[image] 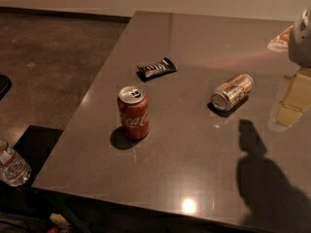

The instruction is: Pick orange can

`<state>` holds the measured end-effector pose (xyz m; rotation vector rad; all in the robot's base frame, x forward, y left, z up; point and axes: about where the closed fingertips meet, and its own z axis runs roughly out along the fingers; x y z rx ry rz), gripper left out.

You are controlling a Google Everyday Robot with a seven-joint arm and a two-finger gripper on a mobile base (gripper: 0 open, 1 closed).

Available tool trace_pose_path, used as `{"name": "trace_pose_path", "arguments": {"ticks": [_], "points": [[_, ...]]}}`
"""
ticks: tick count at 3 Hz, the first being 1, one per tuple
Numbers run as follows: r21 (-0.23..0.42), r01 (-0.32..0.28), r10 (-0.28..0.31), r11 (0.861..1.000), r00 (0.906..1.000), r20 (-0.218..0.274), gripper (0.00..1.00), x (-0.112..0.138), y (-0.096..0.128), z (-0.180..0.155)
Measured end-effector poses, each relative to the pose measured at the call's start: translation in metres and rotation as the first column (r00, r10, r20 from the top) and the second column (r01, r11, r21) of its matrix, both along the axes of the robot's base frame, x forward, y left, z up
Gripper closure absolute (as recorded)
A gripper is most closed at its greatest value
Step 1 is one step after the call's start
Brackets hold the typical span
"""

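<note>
The orange can lies on its side on the dark grey table, right of centre, with its silver end facing the front left. It has pale orange-gold and white sides. My gripper hangs at the right edge of the view, to the right of the can and apart from it, under its grey wrist. It holds nothing that I can see. Its shadow falls on the table in front of the can.
A red Coca-Cola can stands upright at the left centre. A black snack wrapper lies behind it. A pale finger of my gripper shows at the far right, partly hidden. A water bottle sits below the table's left edge.
</note>
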<state>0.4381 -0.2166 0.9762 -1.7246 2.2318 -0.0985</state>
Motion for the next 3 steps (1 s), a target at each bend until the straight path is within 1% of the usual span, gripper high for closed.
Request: {"name": "trace_pose_path", "arguments": {"ticks": [1, 2, 3], "points": [[0.000, 0.000, 0.000, 1.000, 1.0000, 0.000, 0.00, 0.000, 0.000, 0.000], [-0.002, -0.022, 0.022, 1.000, 0.9996, 0.017, 0.00, 0.010, -0.007, 0.003], [-0.028, -0.097, 0.098, 0.995, 0.9951, 0.014, 0.00, 0.037, -0.017, 0.000]]}}
